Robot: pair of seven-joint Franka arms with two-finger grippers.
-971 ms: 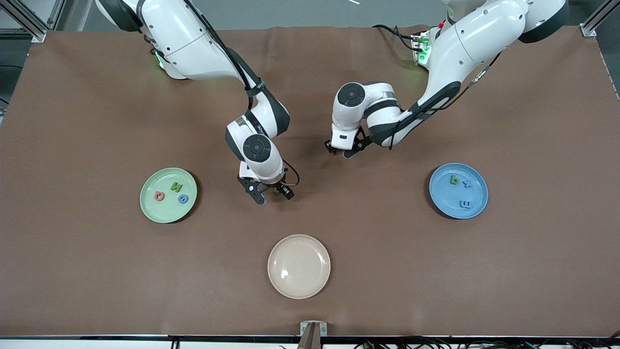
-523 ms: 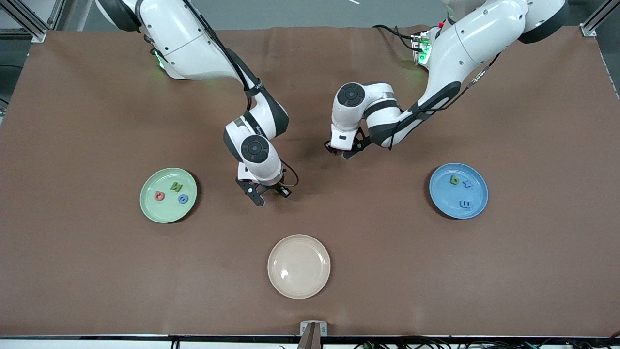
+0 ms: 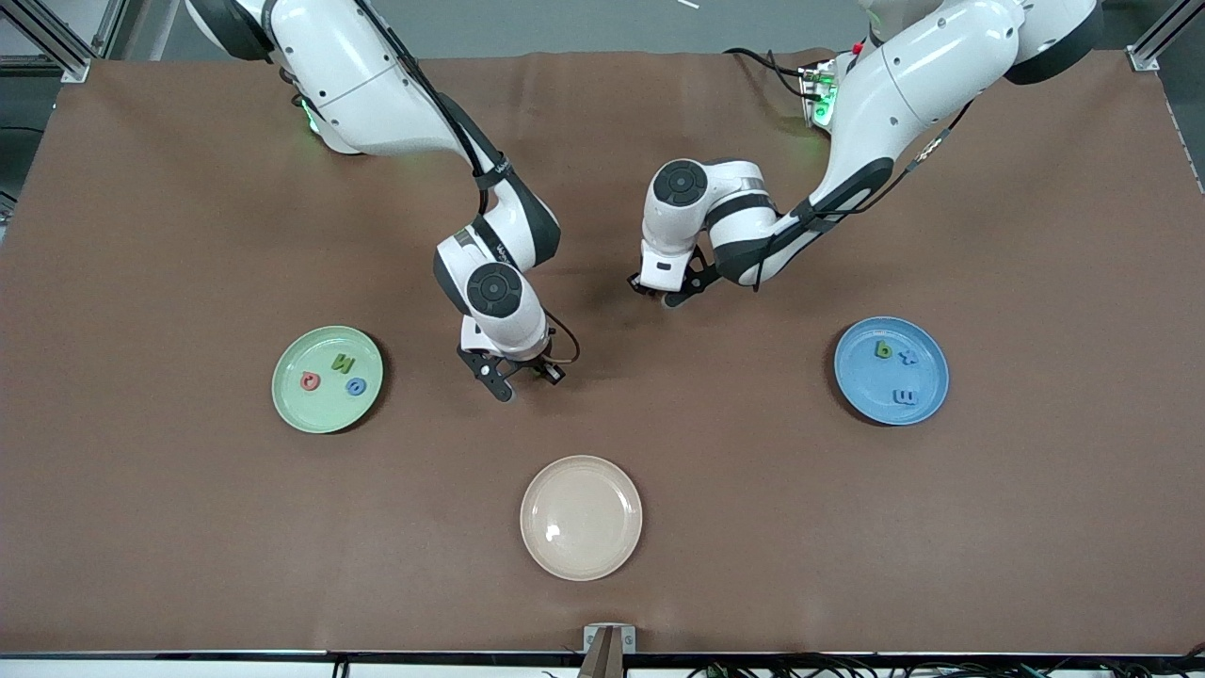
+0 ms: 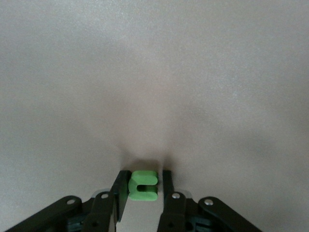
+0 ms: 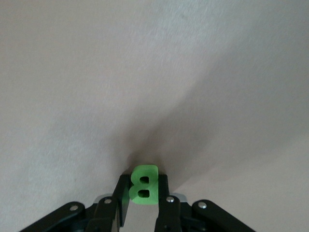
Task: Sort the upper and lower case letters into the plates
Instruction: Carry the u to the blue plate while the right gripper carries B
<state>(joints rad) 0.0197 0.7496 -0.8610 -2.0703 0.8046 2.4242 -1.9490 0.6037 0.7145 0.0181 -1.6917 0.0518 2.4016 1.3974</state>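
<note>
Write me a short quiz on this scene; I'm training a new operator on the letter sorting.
1. True or false: the beige plate holds a letter.
2. The right gripper is shut on: A) a red letter, B) a green B, C) nothing.
3. How many letters lie in the blue plate?

Key: 1 false; 2 B; 3 three.
</note>
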